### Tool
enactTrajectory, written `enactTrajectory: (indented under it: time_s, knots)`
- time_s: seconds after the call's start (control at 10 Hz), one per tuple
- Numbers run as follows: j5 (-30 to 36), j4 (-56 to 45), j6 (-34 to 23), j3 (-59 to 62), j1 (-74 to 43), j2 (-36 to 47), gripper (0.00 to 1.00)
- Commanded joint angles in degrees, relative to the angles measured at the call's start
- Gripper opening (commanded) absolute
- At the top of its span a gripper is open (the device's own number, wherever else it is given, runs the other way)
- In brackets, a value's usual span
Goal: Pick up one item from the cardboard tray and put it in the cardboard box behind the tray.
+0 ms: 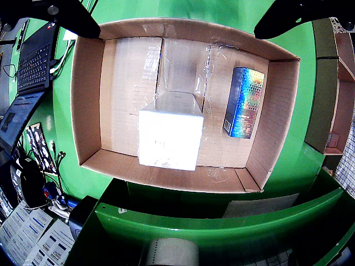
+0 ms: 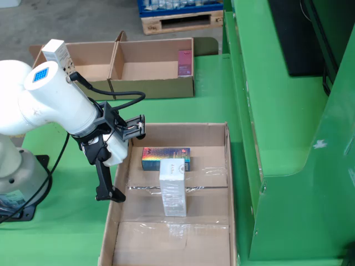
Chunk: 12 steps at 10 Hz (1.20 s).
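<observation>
- Clearly the gripper (image 2: 111,191) holds nothing: in the wrist view its two dark fingers (image 1: 69,16) stand wide apart at the top corners, with bare cardboard between them.
- Seen from the fixed view, the gripper hangs over the left wall of the cardboard tray (image 2: 222,166), so both items lie off to its right instead of beneath it.
- Nearest is the white box (image 2: 173,187), standing on end; beyond it, across a clear gap, lies the iridescent box (image 2: 165,157), flat on the tray floor.
- The cardboard box (image 2: 152,69) that should receive the item sits well behind the gripper, past the tray's far wall, with a small pink item already in its right corner.
- Risks, as I judge them:
  - descending from here would bring a finger onto the tray wall;
  - the upright white box could topple if nudged sideways;
  - glossy tape (image 1: 208,72) and slick wrapping may let a weak pinch slip.
</observation>
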Motion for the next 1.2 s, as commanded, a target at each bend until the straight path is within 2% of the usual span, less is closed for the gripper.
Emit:
enactTrajectory:
  time_s: [0.0,0.6,0.9,1.1]
  knots:
    - [-0.4,0.7,0.0,1.4,0.0,1.1,1.00]
    - [-0.9,1.0,0.3,3.1,0.0,-0.9,1.00]
    - [-0.8,-1.0,0.6,15.3,-0.6,-10.3,1.00]
    - [-0.9,-2.5,1.1,19.6,-0.4,-13.0,1.00]
